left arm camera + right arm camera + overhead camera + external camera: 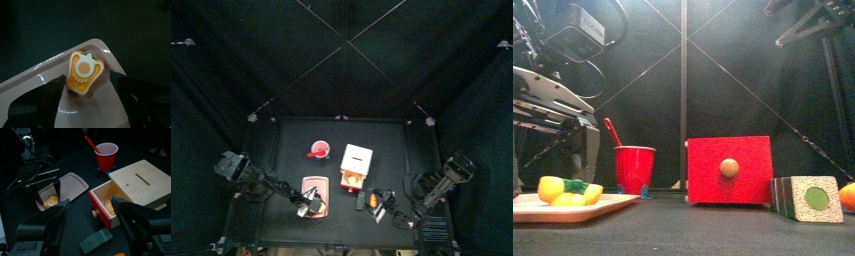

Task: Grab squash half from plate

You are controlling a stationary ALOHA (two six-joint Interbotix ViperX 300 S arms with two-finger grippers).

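The squash half [85, 72] lies on the plate [40, 82] near its corner, at the table's [285, 140] front-left. The cup [318, 151] stands behind; the box [356, 167] lies beside the plate.

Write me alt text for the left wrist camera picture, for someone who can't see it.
The squash half, yellow-orange with its cut face up, lies near a corner of the pale pink plate, between the two open black jaws of the left gripper, which straddle it without touching. Beyond the plate is the dark table.
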